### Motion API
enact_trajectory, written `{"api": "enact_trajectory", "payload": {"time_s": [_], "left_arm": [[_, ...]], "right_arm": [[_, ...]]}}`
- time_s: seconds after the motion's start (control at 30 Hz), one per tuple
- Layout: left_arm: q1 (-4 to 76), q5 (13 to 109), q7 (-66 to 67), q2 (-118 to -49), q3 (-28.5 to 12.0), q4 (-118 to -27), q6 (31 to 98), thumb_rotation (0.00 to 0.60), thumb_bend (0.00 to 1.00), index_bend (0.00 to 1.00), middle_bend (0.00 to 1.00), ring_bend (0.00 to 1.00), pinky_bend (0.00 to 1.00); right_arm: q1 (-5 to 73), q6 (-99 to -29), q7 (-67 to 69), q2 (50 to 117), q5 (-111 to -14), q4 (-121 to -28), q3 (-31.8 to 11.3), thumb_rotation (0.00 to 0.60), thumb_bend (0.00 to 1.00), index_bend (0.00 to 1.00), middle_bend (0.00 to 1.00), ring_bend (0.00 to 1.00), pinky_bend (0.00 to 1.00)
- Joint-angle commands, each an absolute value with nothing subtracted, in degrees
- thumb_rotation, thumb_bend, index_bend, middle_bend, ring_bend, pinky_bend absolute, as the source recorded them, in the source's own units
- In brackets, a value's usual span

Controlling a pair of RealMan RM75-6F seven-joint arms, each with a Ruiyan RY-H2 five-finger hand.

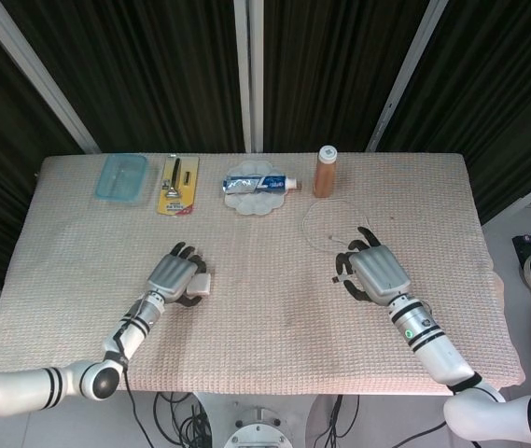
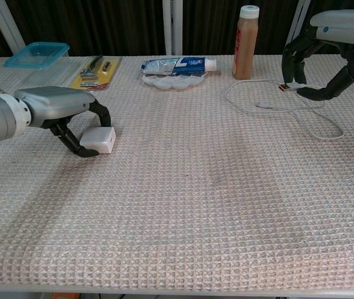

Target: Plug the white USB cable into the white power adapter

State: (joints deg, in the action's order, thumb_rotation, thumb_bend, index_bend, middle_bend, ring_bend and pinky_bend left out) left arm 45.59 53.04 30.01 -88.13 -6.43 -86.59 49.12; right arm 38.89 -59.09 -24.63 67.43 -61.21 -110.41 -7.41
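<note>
The white power adapter [image 1: 202,283] [image 2: 100,139] lies left of the table's centre, tilted. My left hand [image 1: 176,274] [image 2: 58,107] grips it, fingers curled over its top and thumb under its near side. The white USB cable [image 2: 288,109] [image 1: 319,213] loops on the cloth at the right, near the bottle. Its plug end [image 2: 284,87] is raised off the cloth and pinched in the fingertips of my right hand [image 1: 377,271] [image 2: 335,37]. In the head view the plug shows between the thumb and fingers. The two hands are far apart.
Along the far edge stand a brown bottle [image 1: 325,172] [image 2: 245,42], a toothpaste tube on a white dish [image 1: 258,184] [image 2: 177,65], a yellow razor pack [image 1: 178,185] [image 2: 93,68] and a blue container [image 1: 121,175] [image 2: 37,53]. Woven cloth [image 2: 195,205] covers the table.
</note>
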Motion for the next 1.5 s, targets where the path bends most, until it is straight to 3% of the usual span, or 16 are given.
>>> {"api": "enact_trajectory", "payload": {"time_s": [0.03, 0.17, 0.4, 0.9, 1.5], "left_arm": [[45.88, 52.84, 29.97, -88.17, -6.33, -86.33, 49.01, 0.491, 0.24, 0.34, 0.26, 0.08, 0.00], [46.07, 52.78, 29.90, -88.37, -6.14, -85.83, 49.51, 0.501, 0.26, 0.38, 0.30, 0.11, 0.01], [45.60, 52.57, 30.01, -87.97, -6.77, -87.39, 52.87, 0.506, 0.26, 0.50, 0.49, 0.26, 0.04], [46.97, 45.38, 43.89, -81.26, -9.44, -102.33, 64.93, 0.508, 0.25, 0.51, 0.51, 0.27, 0.06], [51.67, 33.15, 51.04, -81.54, -13.39, -106.83, 69.75, 0.506, 0.23, 0.51, 0.53, 0.31, 0.10]], "right_arm": [[38.84, -59.21, -24.67, 67.46, -61.23, -110.41, -7.33, 0.600, 0.47, 0.63, 0.52, 0.25, 0.04], [38.71, -59.47, -24.62, 67.50, -61.20, -110.40, -7.25, 0.600, 0.47, 0.63, 0.52, 0.25, 0.04], [39.94, -58.80, -25.14, 68.97, -59.75, -109.33, -8.15, 0.600, 0.47, 0.64, 0.52, 0.25, 0.04], [54.30, -53.80, -37.81, 82.65, -44.14, -100.98, -12.77, 0.600, 0.47, 0.64, 0.52, 0.25, 0.04], [62.66, -63.91, -42.65, 98.81, -35.33, -90.90, -18.69, 0.600, 0.51, 0.66, 0.53, 0.26, 0.04]]}}
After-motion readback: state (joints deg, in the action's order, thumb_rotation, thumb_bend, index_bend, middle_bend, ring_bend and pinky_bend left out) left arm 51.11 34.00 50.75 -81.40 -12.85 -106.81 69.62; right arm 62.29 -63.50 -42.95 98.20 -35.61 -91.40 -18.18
